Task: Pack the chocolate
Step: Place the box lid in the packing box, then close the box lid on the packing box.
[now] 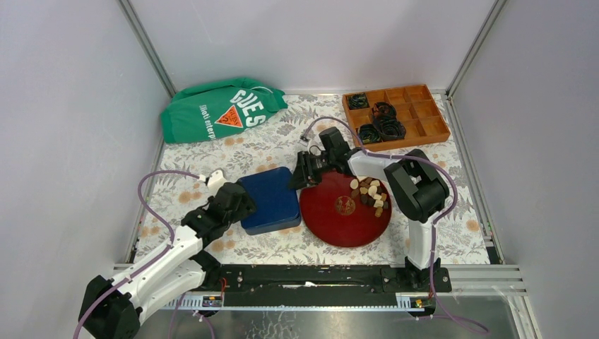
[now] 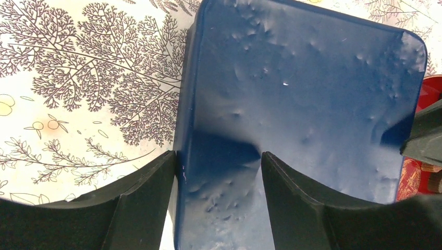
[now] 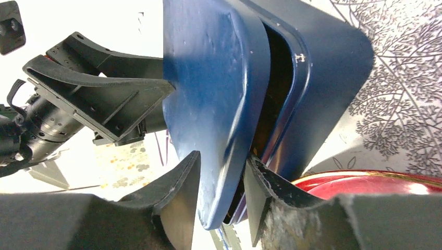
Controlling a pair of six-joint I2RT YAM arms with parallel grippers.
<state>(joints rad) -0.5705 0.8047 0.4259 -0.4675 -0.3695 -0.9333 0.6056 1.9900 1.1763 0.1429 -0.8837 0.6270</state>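
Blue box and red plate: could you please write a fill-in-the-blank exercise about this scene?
1. The chocolate lies on the ____ plate.
2. The right gripper holds the ____ of the blue box partly raised.
3. The black cables lie in the ____ tray.
Missing words: red; lid; orange.

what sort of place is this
Probably a robot lab test cell: two arms bolted to a rail, plain white walls with metal posts, staged props like the red plate and orange tray.
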